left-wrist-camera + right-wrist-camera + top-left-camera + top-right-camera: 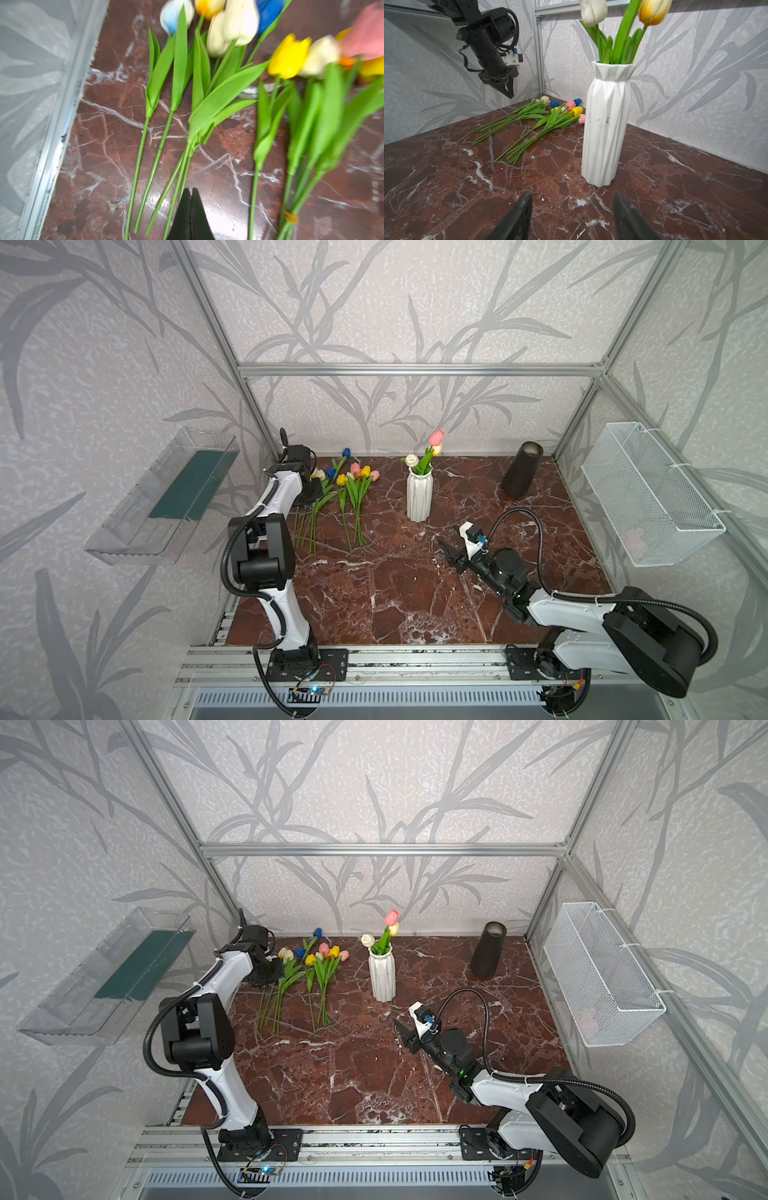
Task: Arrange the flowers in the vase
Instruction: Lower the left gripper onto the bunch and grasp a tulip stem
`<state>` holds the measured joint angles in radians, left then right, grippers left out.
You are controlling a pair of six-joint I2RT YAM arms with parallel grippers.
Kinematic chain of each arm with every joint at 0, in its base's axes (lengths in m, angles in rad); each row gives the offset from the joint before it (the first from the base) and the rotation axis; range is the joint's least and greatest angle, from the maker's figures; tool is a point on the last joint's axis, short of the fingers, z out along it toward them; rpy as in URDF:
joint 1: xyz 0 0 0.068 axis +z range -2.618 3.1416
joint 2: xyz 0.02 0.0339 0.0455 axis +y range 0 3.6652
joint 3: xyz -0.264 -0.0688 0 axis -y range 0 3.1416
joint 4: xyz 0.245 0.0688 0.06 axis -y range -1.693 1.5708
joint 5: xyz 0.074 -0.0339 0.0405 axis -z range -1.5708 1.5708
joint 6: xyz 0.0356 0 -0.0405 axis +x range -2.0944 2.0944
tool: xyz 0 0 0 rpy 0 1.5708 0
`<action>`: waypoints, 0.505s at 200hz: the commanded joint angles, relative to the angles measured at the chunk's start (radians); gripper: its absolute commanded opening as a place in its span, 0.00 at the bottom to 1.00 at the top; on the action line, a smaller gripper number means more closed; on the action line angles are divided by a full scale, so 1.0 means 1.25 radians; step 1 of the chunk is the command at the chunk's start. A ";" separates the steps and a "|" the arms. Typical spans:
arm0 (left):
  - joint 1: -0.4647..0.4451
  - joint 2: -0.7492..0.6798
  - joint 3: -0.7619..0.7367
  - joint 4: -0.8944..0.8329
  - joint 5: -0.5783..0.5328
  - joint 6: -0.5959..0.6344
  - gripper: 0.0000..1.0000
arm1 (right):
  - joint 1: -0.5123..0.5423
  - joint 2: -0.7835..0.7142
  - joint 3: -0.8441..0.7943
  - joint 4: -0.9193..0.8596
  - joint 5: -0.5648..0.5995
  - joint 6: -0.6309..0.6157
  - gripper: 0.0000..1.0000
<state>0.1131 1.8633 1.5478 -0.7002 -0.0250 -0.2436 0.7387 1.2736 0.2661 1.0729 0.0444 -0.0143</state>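
Loose flowers [345, 489] [311, 969] lie at the back left of the marble table, heads toward the back wall. In the left wrist view their green stems [158, 158] fan out, and one bunch is tied with an orange band [292, 217]. My left gripper [191, 190] [508, 91] hovers above the stems, shut with nothing in it; one stem runs just beside its fingers. The white ribbed vase [419, 495] [382, 975] [606, 128] stands upright at centre back and holds a pink, a yellow and a white tulip [436, 437]. My right gripper [572, 196] [446, 549] is open and empty, held well above the table in front of the vase.
A dark cylinder vase [521, 475] [488, 955] stands at the back right. A white wire basket [648, 493] hangs on the right wall and a clear plastic tray [166, 497] on the left wall. Aluminium frame posts stand in the back corners.
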 commanded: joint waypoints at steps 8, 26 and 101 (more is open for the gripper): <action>0.008 -0.003 -0.049 0.060 0.014 -0.015 0.36 | 0.004 -0.003 0.007 0.033 0.003 0.013 0.63; 0.019 0.071 0.014 -0.023 0.007 -0.009 0.35 | 0.004 0.000 0.007 0.038 -0.003 0.013 0.63; 0.019 0.215 0.087 -0.042 0.014 0.018 0.17 | 0.004 -0.009 0.007 0.030 0.000 0.011 0.63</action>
<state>0.1341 2.1216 1.5959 -0.7185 0.0021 -0.2298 0.7387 1.2739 0.2661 1.0729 0.0437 -0.0051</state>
